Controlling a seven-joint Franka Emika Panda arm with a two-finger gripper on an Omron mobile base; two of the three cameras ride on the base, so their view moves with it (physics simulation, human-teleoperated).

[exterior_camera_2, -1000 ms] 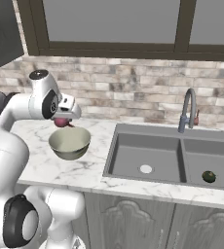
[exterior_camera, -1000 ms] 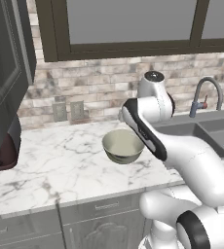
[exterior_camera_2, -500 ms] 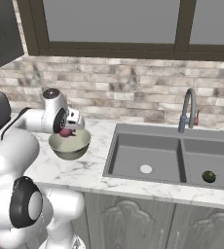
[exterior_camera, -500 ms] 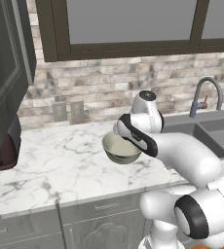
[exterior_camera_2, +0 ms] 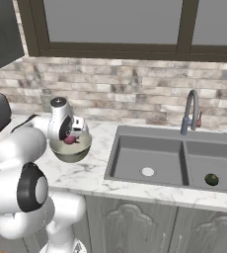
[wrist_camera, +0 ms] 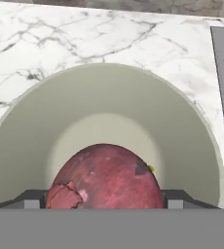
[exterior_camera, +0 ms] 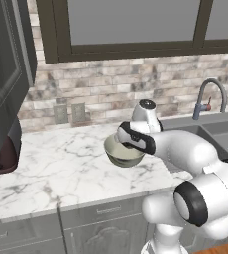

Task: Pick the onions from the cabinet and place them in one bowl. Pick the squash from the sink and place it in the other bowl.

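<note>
A white robot arm bends over a white marble counter [exterior_camera: 51, 168] in a rendered kitchen. Its claw [exterior_camera_2: 72, 138] hangs just above the mouth of a round pale grey-green bowl [exterior_camera: 117, 154] that stands on the counter, left of the sink.

In the hand view, a reddish-purple onion [wrist_camera: 105, 177] sits between the two dark fingertips [wrist_camera: 32, 198], one at each side of it. The claw is closed around the onion and grips it. The bowl's smooth inside curves behind and below the onion, with the thin rim arching across the upper part of the view. Whether the onion touches the bowl's floor cannot be told from here.

From the right base view, the onion shows as a small dark red spot at the bowl's rim, tucked under the claw. To the right lies the dark grey double-basin sink [exterior_camera_2: 150, 153]. A tall curved grey faucet [exterior_camera_2: 189, 111] rises behind it. In the right-hand basin rests a small dark green squash [exterior_camera_2: 211, 179], well apart from the bowl.

From the left base view, the arm's forearm crosses in front of the bowl and hides part of its right side. A dark panelled cabinet door [exterior_camera: 7, 79] stands at the far left. A brick-patterned wall runs behind the counter beneath a dark-framed window [exterior_camera: 131, 25].
</note>
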